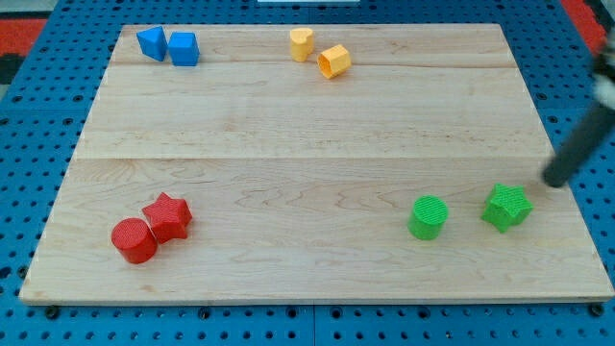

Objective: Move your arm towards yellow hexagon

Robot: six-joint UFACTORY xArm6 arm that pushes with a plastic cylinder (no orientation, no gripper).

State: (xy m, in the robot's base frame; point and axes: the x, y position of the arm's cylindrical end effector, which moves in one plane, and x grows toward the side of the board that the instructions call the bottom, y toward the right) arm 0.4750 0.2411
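Note:
The yellow hexagon (333,61) lies near the view's top, right of centre, with a yellow cylinder-like block (301,44) just to its left. My rod comes in from the view's right edge and my tip (554,180) rests near the board's right side, just above and right of the green star (506,207). The tip is far from the yellow hexagon, well to its lower right, and touches no block.
Two blue blocks (151,42) (184,48) sit at the top left. A red cylinder (134,240) and a red star (168,216) sit at the bottom left. A green cylinder (428,217) lies left of the green star. The wooden board (307,144) lies on a blue pegboard.

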